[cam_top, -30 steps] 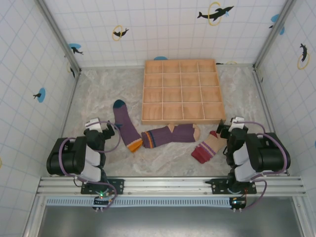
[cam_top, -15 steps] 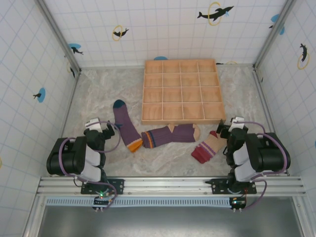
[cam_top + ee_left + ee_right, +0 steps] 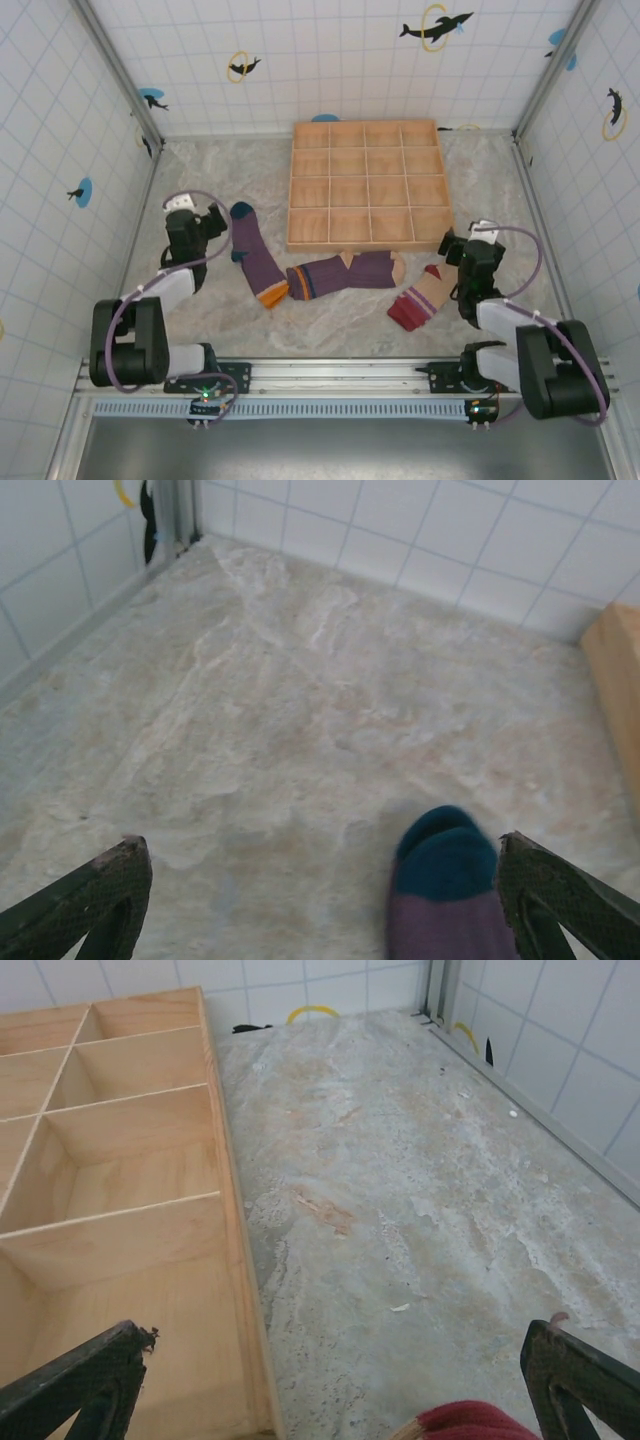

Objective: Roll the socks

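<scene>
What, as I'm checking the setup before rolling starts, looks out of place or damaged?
Nothing looks damaged or spilled. Three socks lie unrolled at different angles before the wooden tray: the teal-toed sock on the left, the tan-toed purple sock in the middle, the tan sock on the right.

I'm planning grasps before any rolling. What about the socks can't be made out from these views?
- Teal-toed sock, left wrist view: everything past the toe and a bit of the purple is cut off by the bottom edge.
- Tan sock, right wrist view: all but a mostly red bit is cut off by the bottom edge.
- Striped purple sock, top view: whether it touches the tray is too small to tell.
</scene>
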`<state>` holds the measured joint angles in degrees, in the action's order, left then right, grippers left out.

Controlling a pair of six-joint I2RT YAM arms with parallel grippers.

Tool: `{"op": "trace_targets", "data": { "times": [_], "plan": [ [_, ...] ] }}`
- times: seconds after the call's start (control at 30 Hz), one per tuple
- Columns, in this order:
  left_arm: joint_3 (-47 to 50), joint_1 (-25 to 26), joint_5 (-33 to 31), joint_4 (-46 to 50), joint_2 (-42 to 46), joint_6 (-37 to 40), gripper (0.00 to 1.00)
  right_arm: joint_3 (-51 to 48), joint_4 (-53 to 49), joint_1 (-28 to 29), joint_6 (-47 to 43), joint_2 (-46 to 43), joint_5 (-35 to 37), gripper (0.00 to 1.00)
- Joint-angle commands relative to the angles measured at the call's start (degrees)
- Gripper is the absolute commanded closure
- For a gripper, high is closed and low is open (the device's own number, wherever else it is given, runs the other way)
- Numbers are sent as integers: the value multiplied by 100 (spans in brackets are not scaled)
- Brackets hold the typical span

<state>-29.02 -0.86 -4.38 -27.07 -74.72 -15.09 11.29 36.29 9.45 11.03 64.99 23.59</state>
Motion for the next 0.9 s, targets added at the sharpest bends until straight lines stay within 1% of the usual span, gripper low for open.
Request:
{"op": "trace_targets", "data": {
  "times": [0.0,0.07,0.2,0.27,0.33,0.4,0.5,0.57,0.6,0.67,0.73,0.77,0.87],
  "plan": [
    [-711,58,504,2315,219,-848,10,604,-2076,320,652,-452,498,0],
    [-1108,135,942,3056,356,-1210,10,926,-2745,598,817,-671,374,0],
    [-1388,574,1510,3907,765,-1721,12,1550,-4039,1159,1158,-758,137,0],
    [-1381,879,1802,4113,938,-2019,15,1774,-4508,1577,1194,-713,229,0],
    [-1338,1260,2120,4246,1074,-2330,17,1929,-4992,2096,1245,-657,473,0],
    [-1215,1618,2388,4254,1183,-2695,20,1991,-5299,2464,1371,-638,558,0],
    [-878,2211,2576,4048,1420,-3417,20,1894,-5467,2774,1648,-734,437,0],
    [-619,2581,2615,3769,1583,-3938,21,1821,-5504,2821,1859,-823,338,0],
    [-496,2889,2573,3602,1664,-4166,22,1792,-5513,2829,1970,-883,316,0],
    [-338,3313,2417,3321,1762,-4560,27,1738,-5501,2858,2124,-1003,391,0],
    [-186,3765,2300,2978,1732,-4939,36,1728,-5550,2869,2310,-1120,591,0],
    [-102,3931,2289,2785,1697,-5145,39,1736,-5562,2869,2342,-1152,624,0],
    [173,4596,2161,1961,1430,-5686,43,1787,-5563,2869,2369,-1216,631,0]
  ]
}}
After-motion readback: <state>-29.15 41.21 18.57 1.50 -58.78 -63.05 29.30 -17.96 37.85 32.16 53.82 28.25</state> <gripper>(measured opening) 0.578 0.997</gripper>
